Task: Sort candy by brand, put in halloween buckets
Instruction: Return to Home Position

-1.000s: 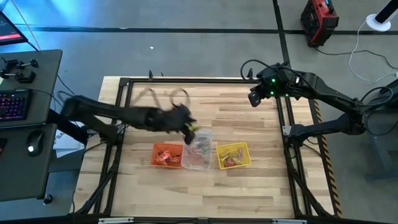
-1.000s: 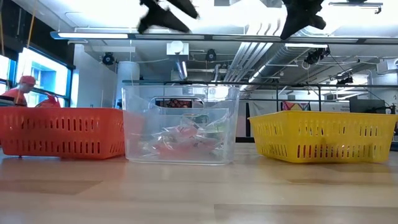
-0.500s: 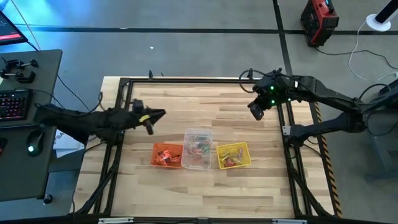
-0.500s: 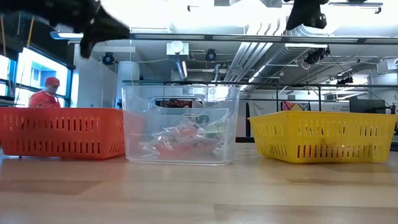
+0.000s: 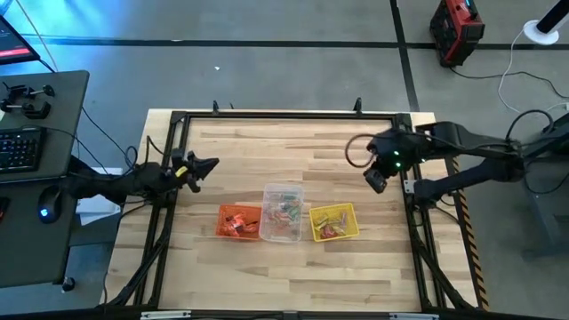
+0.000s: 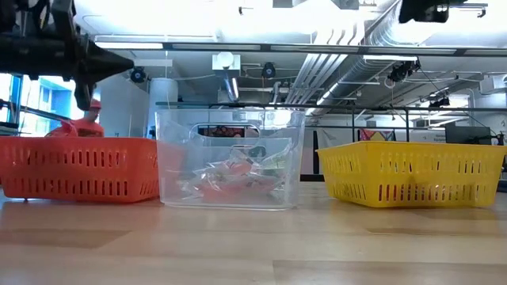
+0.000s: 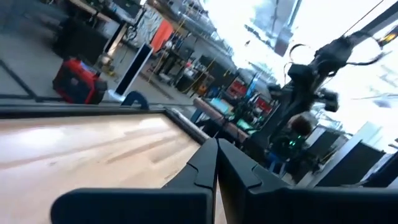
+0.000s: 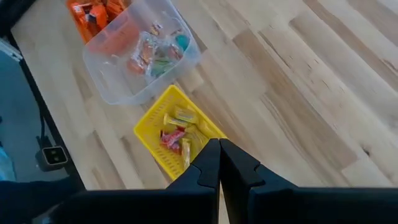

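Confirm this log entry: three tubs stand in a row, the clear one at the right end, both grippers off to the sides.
One detail is wrong. The clear tub is in the middle, between the orange tub and the yellow tub, which has the right end; the high view shows it. The rest holds: three tubs in a row, left gripper and right gripper off to the sides.

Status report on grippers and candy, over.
Left gripper shut, empty, left side. Right gripper shut, empty, right side. Candy in all three buckets. No obstruction seen.
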Motion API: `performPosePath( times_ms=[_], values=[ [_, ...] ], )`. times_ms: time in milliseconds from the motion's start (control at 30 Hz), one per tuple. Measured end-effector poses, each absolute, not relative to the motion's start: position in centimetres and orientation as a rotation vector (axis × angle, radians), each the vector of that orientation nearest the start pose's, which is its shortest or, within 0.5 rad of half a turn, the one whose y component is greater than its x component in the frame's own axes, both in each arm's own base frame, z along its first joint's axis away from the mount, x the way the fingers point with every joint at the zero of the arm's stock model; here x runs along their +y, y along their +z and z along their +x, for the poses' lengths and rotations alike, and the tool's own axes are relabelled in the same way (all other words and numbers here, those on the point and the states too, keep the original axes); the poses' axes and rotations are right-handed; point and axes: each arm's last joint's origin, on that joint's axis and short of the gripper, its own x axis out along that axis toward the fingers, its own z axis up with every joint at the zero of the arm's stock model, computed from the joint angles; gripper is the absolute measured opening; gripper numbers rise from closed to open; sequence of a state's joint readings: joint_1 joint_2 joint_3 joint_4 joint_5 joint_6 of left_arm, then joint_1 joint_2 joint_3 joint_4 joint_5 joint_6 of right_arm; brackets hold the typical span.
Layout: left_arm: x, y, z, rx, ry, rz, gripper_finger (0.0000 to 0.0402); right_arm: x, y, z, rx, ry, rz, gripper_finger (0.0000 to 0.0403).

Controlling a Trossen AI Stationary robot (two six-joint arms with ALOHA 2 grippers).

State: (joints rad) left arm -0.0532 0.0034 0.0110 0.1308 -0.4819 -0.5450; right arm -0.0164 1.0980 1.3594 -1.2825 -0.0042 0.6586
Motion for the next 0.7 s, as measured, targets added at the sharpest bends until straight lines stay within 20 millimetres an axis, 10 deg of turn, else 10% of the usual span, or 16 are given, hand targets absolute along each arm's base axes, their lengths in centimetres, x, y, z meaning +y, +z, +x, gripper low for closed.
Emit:
performPosePath(
  times_ms=[267, 700],
  values=[
    [0.9, 17.4, 9.4, -0.193, 0.41, -0.574, 0.0, 1.6, 38.4, 13.1, 0.863, -0.351, 0.667, 0.0],
    [0.9, 17.4, 9.4, -0.184, 0.422, -0.529, 0.0001, 0.8, 25.2, 12.6, 0.419, -0.074, 0.618, 0.0]
  ],
)
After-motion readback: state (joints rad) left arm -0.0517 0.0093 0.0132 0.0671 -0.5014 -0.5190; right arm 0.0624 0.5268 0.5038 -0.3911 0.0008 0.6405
